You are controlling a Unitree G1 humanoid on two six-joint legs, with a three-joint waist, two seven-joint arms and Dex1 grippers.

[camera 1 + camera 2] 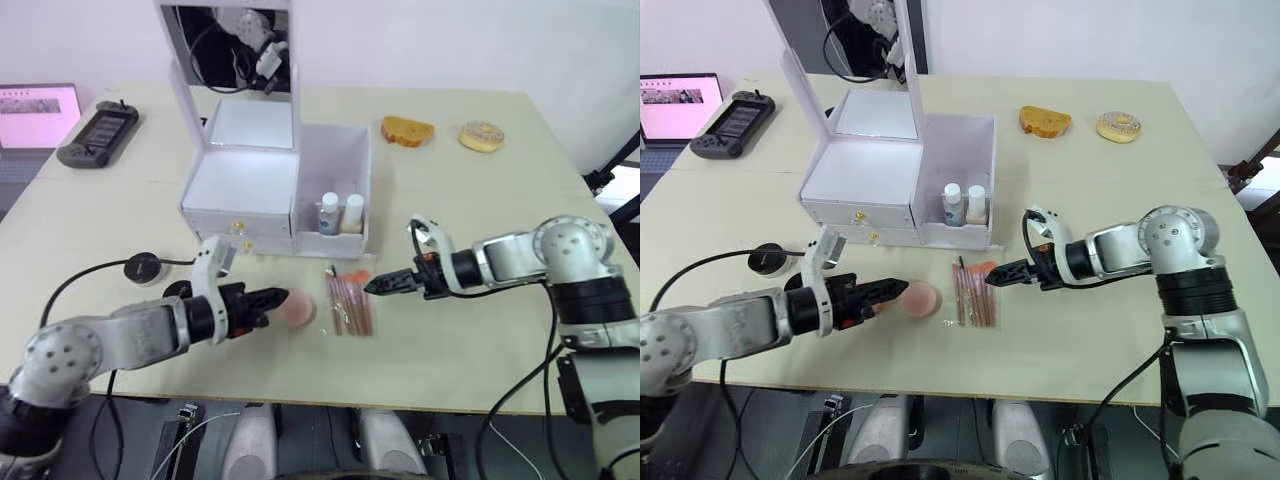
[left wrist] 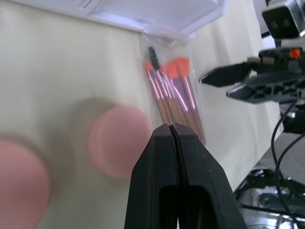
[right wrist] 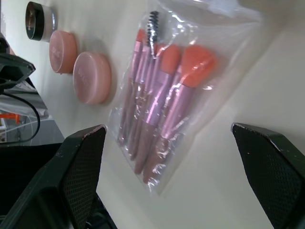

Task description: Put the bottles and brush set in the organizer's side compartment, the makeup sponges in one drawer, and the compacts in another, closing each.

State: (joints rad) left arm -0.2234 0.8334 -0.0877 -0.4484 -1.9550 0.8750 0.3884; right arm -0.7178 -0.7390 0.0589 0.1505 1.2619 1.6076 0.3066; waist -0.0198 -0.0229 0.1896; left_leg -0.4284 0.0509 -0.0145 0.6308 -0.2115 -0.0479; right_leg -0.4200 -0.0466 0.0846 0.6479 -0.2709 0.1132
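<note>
Brush set lies flat on the table, just ahead of the right gripper, whose jaws are spread wide and empty. Left gripper is clenched on nothing, tips just short of a pink makeup sponge.

Pink sponges, orange-tipped pink brush set, white organizer, black compact.

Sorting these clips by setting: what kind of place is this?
Probably a robot test room, not a home: a plain table holds staged items, a laptop and handheld controller sit at its far corner, and cables trail across it.
</note>
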